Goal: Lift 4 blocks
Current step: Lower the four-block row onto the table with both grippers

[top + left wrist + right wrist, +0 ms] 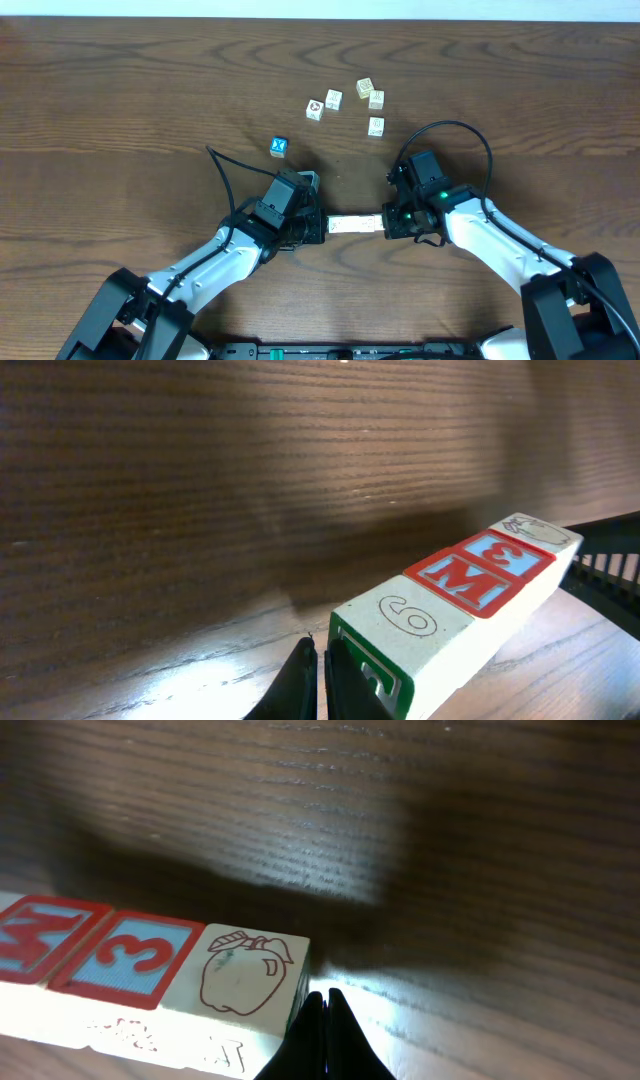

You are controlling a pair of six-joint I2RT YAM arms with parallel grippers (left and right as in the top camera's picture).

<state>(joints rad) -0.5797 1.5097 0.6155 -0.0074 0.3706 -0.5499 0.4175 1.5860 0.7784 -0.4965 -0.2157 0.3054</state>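
Note:
Four blocks stand end to end in one straight row (352, 224) between my two grippers. In the left wrist view the row (470, 600) shows a cream face with a looped digit, red and blue M and 3 faces, and a green end face. The right wrist view shows the row (150, 960) ending in a cream apple face. My left gripper (318, 650) is shut, its fingers pressed against the green end. My right gripper (326, 998) is shut, pressed against the apple end. I cannot tell whether the row touches the table.
Several loose cream cubes (365, 100) lie at the back of the wooden table (120, 110), one with a red mark (314, 108). A blue-faced cube (278, 147) sits just beyond my left gripper (322, 226). Cables loop over both arms.

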